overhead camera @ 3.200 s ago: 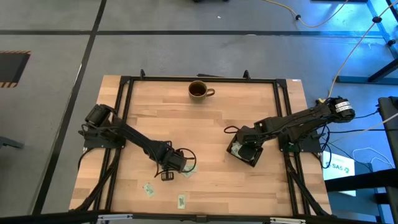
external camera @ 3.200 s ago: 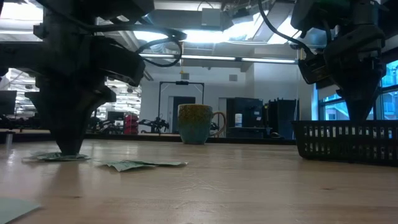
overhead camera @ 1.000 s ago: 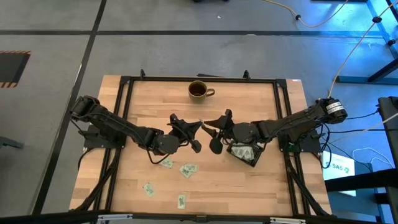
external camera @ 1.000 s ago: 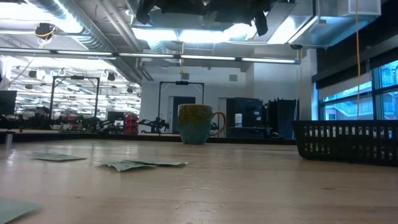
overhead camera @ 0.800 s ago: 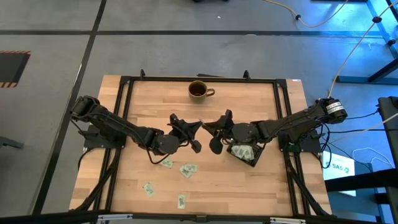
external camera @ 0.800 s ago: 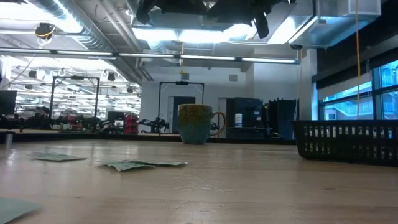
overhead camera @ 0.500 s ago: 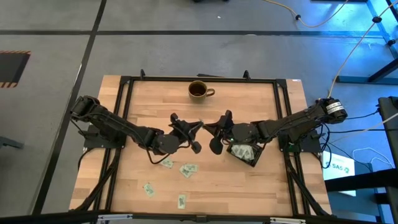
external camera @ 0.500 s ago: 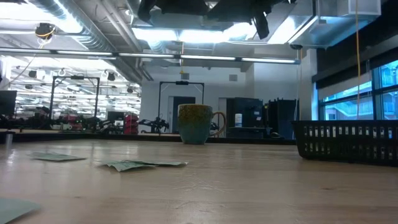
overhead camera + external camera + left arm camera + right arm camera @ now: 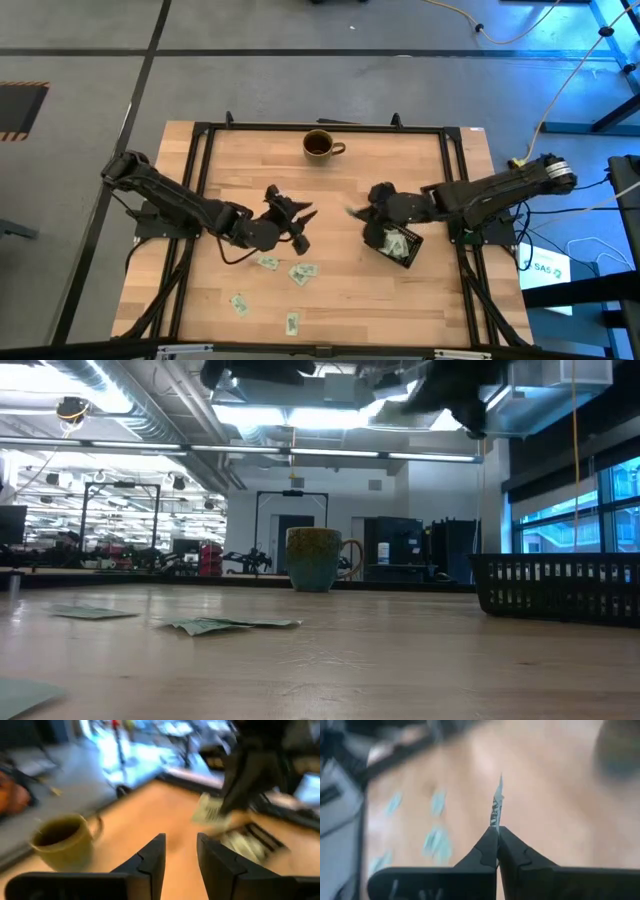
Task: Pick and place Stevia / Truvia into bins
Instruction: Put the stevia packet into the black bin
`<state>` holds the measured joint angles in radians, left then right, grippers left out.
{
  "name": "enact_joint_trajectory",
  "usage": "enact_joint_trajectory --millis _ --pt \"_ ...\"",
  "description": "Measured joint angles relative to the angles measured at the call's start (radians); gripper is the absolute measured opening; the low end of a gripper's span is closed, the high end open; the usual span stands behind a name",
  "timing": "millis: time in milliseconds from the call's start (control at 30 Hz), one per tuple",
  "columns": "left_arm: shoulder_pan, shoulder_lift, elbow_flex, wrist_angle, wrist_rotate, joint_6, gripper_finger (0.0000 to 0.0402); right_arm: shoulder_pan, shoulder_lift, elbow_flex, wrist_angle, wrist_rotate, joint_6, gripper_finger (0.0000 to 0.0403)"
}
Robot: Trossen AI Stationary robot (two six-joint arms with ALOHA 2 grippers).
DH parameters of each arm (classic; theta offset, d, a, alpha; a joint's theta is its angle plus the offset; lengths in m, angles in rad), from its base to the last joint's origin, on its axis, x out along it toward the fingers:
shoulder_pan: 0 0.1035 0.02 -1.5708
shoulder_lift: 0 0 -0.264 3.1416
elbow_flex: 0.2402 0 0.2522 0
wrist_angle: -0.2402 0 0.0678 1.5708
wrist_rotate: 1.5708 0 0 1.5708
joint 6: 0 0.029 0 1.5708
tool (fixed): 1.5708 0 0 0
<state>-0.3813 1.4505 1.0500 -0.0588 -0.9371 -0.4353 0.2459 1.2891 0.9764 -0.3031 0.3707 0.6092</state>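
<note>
Right gripper is pinching a banknote edge-on above the table near the bin, left fingers gaping empty; so thin a hold risks dropping it short.

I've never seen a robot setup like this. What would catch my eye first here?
Probably the two dark arms meeting over the table's middle: the right gripper pinches a single banknote, while the left gripper stands open and empty. Beyond that, a brown mug at the far edge and loose banknotes scattered near the front.
</note>
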Motion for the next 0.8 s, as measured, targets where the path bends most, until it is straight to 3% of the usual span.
enact_joint_trajectory --millis 133,267,467,800 --pt "0.007 -0.029 0.0 -0.147 0.304 -0.108 0.0096 -0.011 -0.058 0.0 -0.294 -0.248 0.126 0.0002" --pt "0.01 -0.021 0.0 -0.257 0.548 -0.195 0.0086 -0.01 -0.058 0.0 -0.473 -0.365 0.176 0.0001" --pt "0.01 0.027 0.0 -0.395 0.646 -0.294 0.0077 -0.01 0.001 0.0 -0.504 -0.456 0.143 0.0001" --pt "0.007 0.106 0.0 -0.411 0.772 -0.341 0.0074 -0.034 0.087 -0.032 -0.525 -0.525 0.041 0.0"
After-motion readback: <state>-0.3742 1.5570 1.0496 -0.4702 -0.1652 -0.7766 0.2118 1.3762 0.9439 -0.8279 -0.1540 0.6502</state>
